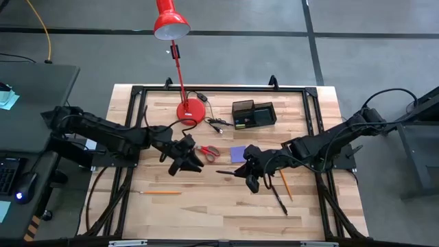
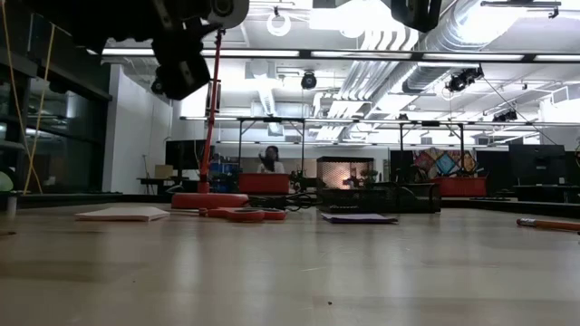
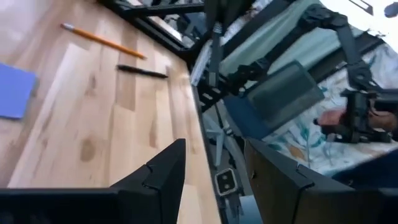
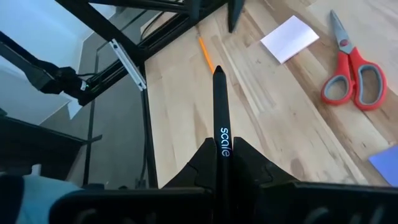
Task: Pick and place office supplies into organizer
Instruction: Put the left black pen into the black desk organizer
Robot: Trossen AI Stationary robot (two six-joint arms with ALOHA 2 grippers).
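At frame centre a black pen (image 4: 220,118) is clamped in the right gripper (image 1: 251,180); it is best kept level and carried to the organizer (image 1: 254,114), upper centre. The left gripper (image 1: 184,163) is held apart, empty.

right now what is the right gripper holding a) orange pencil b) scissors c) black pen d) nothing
c: the right gripper is shut on a black pen that sticks out ahead of its fingers, while the scissors lie on the table.

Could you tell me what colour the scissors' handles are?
Red with grey inner rings on the scissors, best in the right wrist view.
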